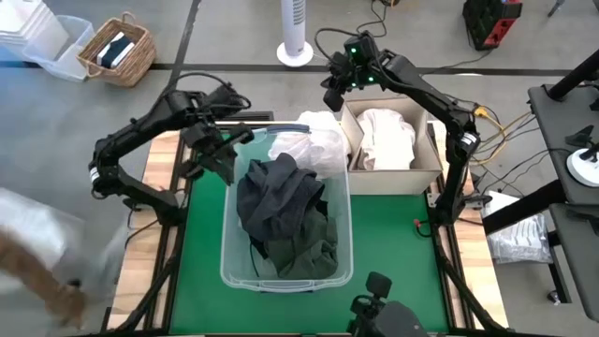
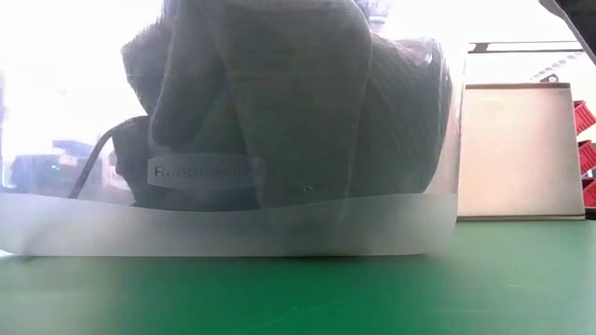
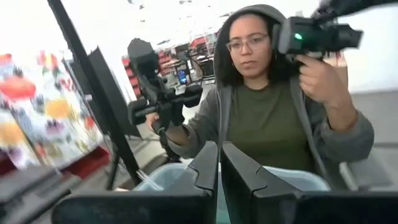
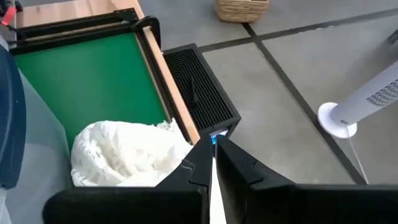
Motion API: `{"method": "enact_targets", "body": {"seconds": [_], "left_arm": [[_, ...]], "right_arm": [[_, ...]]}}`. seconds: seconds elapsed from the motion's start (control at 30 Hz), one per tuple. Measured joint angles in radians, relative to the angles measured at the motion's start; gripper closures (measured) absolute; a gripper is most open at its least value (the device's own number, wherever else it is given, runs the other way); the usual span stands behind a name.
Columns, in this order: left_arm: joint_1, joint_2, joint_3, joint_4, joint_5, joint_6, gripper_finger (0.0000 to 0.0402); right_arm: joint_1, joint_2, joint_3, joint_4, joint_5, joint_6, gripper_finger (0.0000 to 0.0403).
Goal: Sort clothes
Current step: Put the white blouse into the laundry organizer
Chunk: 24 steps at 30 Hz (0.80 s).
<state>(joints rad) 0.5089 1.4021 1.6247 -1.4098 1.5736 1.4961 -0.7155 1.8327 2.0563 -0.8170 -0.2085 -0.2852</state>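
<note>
A clear tub (image 1: 228,267) stands mid-table on the green mat, holding a heap of dark grey and dark green clothes (image 1: 285,215). In the low view they show through the tub's wall (image 2: 279,121). A beige cardboard box (image 1: 426,176), (image 2: 521,149) right of the tub holds white clothes (image 1: 388,139). Another white garment (image 1: 309,142), (image 4: 124,155) sits on the mat behind the tub's far right corner, well below my right gripper (image 1: 332,96), (image 4: 214,146), which is shut. My left gripper (image 1: 223,157), (image 3: 219,163) hovers shut over the tub's far left corner and holds nothing. My right gripper hovers clear of the white garment, and a white strip (image 4: 216,199) shows between its two fingers. The fingers touch nothing. The garment rests in a bunched mass below them on the mat behind the tub's far right corner.
A person (image 3: 267,112) stands at the table's near side holding control handles. A blurred arm (image 1: 37,267) shows at the table's near left. On the floor beyond the far edge are a wicker basket (image 1: 117,51), a white fan (image 1: 296,37) and a black slatted unit (image 4: 199,87).
</note>
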Motion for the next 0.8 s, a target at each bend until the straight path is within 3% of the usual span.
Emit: {"method": "enact_targets", "body": {"seconds": [0.13,0.2,0.27,0.43,0.5,0.63,0.7,0.8], "left_arm": [[-0.078,0.047,-0.008,0.188,0.000,0.009,0.0401],[-0.110,0.093,-0.008,0.308,-0.018,-0.067,0.0401],[-0.118,0.138,0.014,0.413,-0.099,-0.217,0.0401],[-0.125,0.235,0.097,0.769,-0.532,-0.736,0.0401],[-0.127,0.264,0.125,0.784,-0.683,-0.788,0.0401],[-0.113,0.248,0.168,0.754,-0.753,-0.842,0.0401],[-0.121,0.212,0.157,0.757,-0.926,-0.904,0.0401],[-0.168,0.161,0.105,0.784,-1.277,-0.963,0.0401]], "right_arm": [[-0.002,-0.022,0.000,-0.001,0.000,-0.010,0.0390],[-0.001,-0.030,0.000,0.000,-0.001,-0.011,0.0390],[0.000,-0.035,0.000,0.000,-0.001,-0.011,0.0390],[-0.001,-0.041,0.000,0.000,-0.001,-0.003,0.0390],[-0.001,-0.043,0.000,-0.005,-0.001,-0.003,0.0390],[-0.001,-0.043,0.000,-0.037,-0.001,-0.004,0.0390],[-0.001,-0.043,0.000,-0.047,-0.001,-0.013,0.0390],[-0.001,-0.043,0.000,-0.048,-0.001,-0.035,0.0390]]}}
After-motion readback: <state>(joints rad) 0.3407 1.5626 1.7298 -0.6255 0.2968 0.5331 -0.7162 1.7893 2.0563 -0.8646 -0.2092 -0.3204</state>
